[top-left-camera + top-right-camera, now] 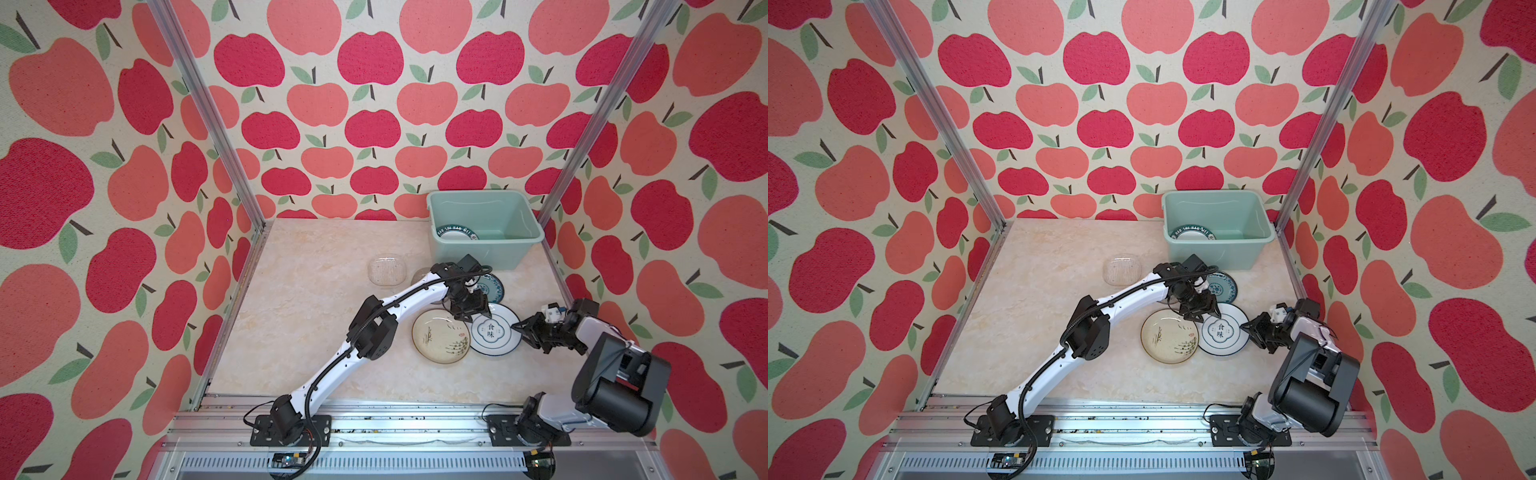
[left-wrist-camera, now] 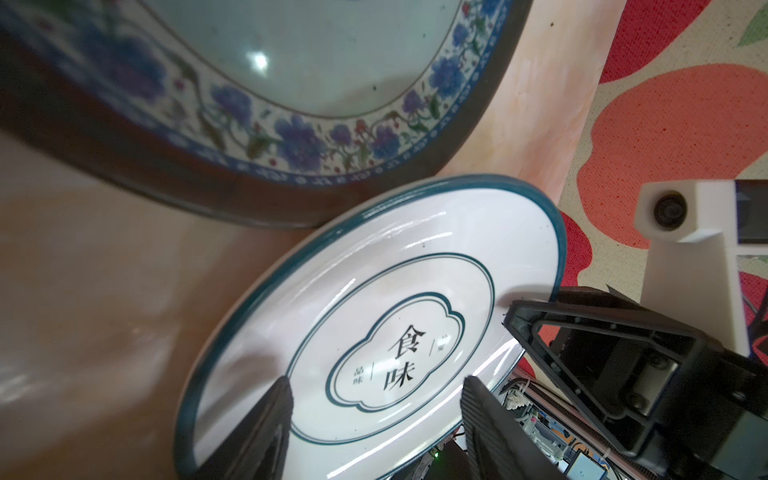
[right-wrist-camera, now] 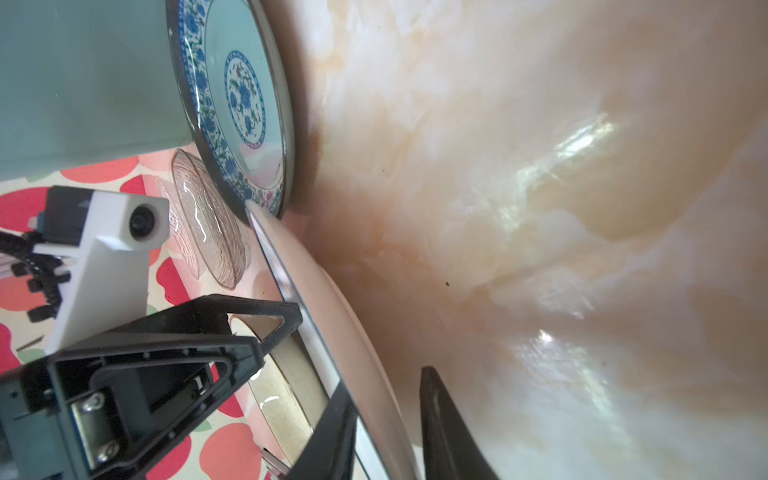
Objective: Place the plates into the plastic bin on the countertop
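Note:
A white plate (image 1: 494, 334) (image 2: 374, 291) with a teal rim and black characters lies tilted, its left edge resting on a cream ink-drawn plate (image 1: 438, 338). My right gripper (image 1: 517, 328) (image 3: 386, 386) is shut on the white plate's right rim, one finger over it and one under. Above the same plate's far edge my left gripper (image 1: 471, 316) (image 2: 374, 415) hangs open and holds nothing. A teal patterned plate (image 1: 493, 289) (image 3: 245, 99) lies before the plastic bin (image 1: 494, 253). Inside the bin is a white plate with a lettered rim (image 1: 455, 237).
A clear glass dish (image 1: 387, 272) sits on the countertop (image 1: 316, 291) left of the arms. A second glass dish (image 1: 420, 275) is half hidden behind the left arm. The bin stands in the back right corner against the rail (image 1: 557, 266) and the wall.

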Robot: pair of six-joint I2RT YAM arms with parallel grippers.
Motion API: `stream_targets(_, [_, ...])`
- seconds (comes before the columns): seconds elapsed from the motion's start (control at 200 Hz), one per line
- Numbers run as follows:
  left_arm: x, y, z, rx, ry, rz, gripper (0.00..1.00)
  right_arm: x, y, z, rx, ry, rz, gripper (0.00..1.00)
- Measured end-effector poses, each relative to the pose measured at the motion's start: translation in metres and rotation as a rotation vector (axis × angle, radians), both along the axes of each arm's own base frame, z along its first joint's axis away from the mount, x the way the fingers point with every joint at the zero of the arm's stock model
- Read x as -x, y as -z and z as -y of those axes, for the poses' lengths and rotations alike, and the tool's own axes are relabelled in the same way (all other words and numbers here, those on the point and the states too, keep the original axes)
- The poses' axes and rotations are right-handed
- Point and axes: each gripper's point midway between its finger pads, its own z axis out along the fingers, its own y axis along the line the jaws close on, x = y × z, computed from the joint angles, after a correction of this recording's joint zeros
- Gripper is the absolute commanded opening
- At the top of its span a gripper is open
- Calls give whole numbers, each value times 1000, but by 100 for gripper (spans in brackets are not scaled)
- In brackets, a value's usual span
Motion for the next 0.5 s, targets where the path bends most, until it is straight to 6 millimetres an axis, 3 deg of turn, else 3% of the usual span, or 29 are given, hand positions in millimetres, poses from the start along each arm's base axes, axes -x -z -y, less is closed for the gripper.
stream_targets(0.5, [-1,1,-3,-10,0,9,67,3,-11,0,37,-9,30,5])
